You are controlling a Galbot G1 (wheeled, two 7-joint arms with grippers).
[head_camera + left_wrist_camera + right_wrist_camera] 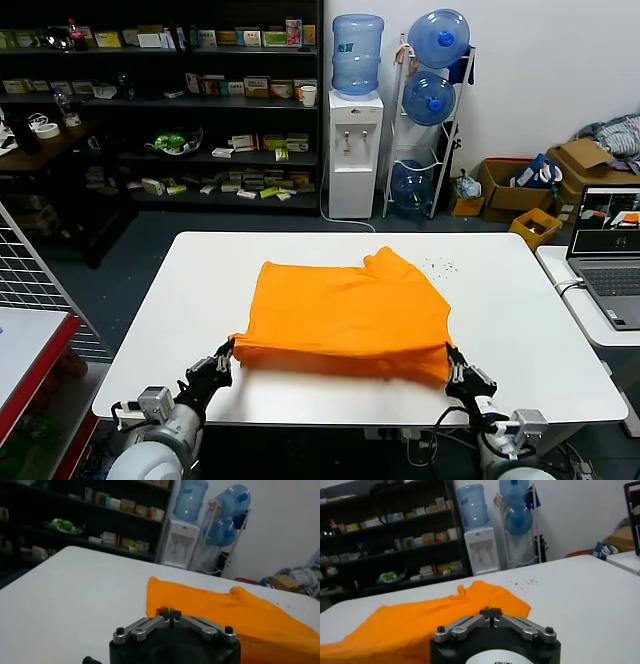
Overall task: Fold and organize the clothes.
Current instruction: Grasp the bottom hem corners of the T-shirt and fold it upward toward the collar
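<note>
The bright orange T-shirt lies folded over on the white table, plain side up, with one sleeve pointing to the far side. Its near edge hangs slightly lifted between my two grippers. My left gripper is shut on the shirt's near left corner. My right gripper is shut on the near right corner. In the left wrist view the fingertips meet against the shirt. In the right wrist view the shut gripper sits at the shirt's edge. No lettering shows.
Small dark specks lie on the table beyond the shirt. An open laptop sits on a side table at the right. A water dispenser, bottle rack and shelves stand behind. A red-edged surface is at the left.
</note>
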